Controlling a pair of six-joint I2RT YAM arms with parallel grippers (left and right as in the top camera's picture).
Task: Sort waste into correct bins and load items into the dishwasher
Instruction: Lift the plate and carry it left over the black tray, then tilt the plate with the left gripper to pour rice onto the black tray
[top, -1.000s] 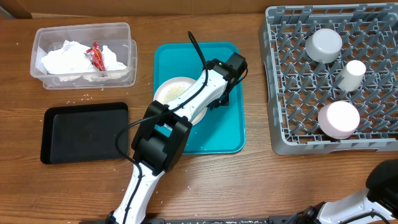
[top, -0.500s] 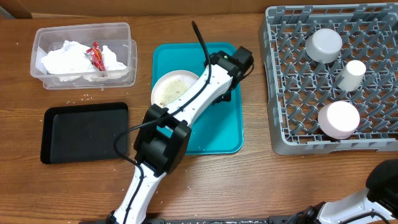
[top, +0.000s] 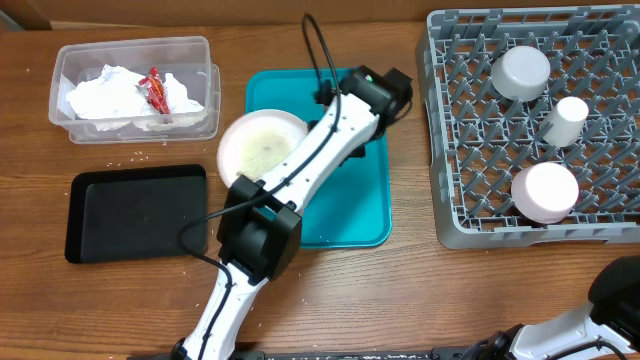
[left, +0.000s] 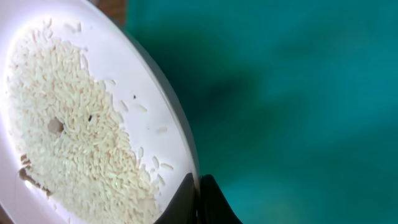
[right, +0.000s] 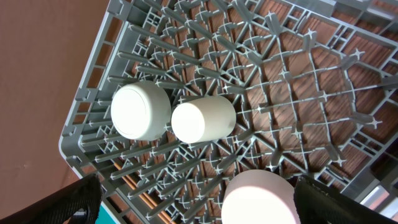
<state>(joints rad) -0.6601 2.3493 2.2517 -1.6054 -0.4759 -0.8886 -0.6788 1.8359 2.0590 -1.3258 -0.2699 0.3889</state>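
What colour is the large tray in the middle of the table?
Teal, plain with no pattern; the tray shows best in the overhead view.

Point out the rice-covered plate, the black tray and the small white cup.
rice-covered plate (top: 255, 150), overhead view, its rice-strewn centre.
black tray (top: 135, 212), overhead view, its bare floor.
small white cup (top: 562, 120), overhead view, middle of its side.

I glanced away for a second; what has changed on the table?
The left gripper, shut on the white plate holding rice, carried it leftward over the teal tray's left edge. The tub, black tray and rack look unchanged.
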